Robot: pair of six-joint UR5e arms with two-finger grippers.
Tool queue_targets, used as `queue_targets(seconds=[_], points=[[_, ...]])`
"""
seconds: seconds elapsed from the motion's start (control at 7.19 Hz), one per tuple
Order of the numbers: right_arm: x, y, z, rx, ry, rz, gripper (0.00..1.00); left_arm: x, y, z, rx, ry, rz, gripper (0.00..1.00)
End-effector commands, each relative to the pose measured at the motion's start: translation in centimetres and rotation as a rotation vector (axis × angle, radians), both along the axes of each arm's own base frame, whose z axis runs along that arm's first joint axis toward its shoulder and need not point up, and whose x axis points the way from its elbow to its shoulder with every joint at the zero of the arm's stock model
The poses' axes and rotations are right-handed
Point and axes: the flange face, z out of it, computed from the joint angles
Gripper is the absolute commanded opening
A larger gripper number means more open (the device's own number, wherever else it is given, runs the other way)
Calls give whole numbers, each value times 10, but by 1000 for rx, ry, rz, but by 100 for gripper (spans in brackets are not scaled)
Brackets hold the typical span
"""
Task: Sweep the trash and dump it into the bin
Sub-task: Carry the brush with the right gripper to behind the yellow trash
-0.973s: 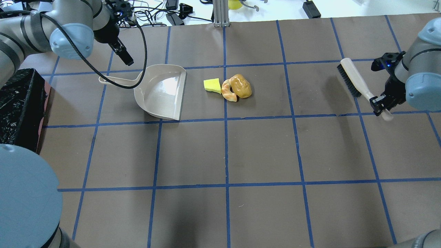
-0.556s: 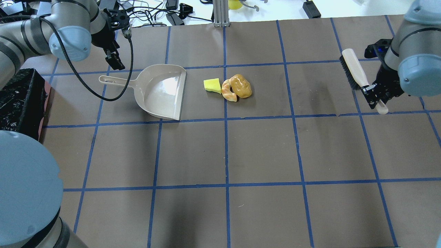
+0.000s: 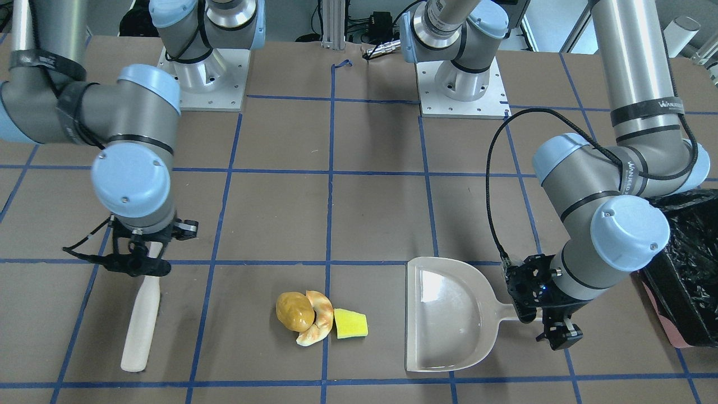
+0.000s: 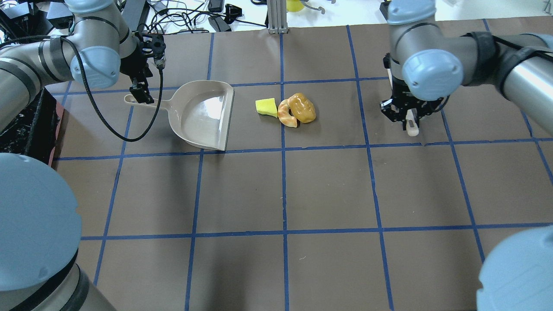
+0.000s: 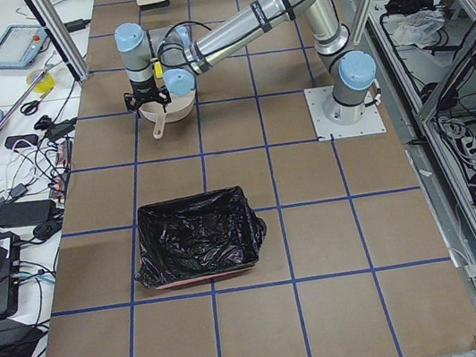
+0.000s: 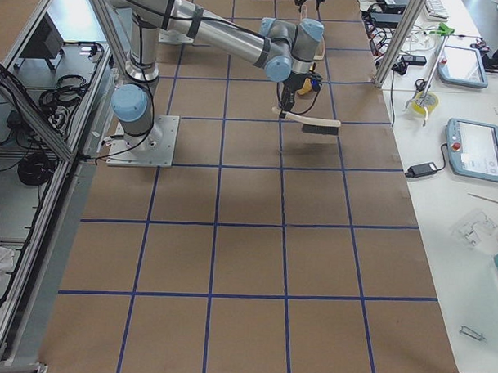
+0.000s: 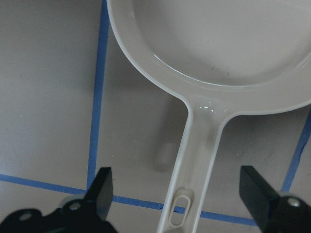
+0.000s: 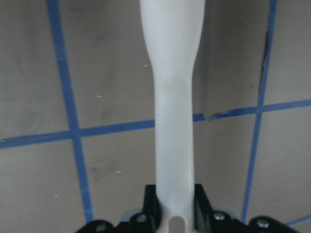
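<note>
Trash lies clustered on the surface, near the open edge of the dustpan. The left hand hovers over the dustpan's handle, jaws spread wide and holding nothing. The right hand is clamped on the brush. The bin sits beside the left arm.

We log the right gripper swung in from the far right, carrying the brush closer to the trash, a gap left between them. The left gripper has dropped toward the handle of the dustpan, its jaws still wide well above it.
</note>
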Motion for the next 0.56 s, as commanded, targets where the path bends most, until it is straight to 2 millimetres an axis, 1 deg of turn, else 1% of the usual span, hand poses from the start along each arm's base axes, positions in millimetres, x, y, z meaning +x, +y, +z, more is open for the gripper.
queue_targets(seconds=[0.0, 0.14, 0.28, 0.42], points=[[94, -8, -4, 11, 41, -105, 0, 0, 2, -13, 23, -1, -54, 96], [120, -1, 1, 4, 43, -72, 0, 0, 2, -21, 42, -1, -90, 95], [140, 8, -6, 12, 52, -62, 0, 1, 0, -29, 52, -8, -102, 95], [142, 9, -6, 17, 55, -54, 0, 4, 1, -30, 59, -41, -100, 95]])
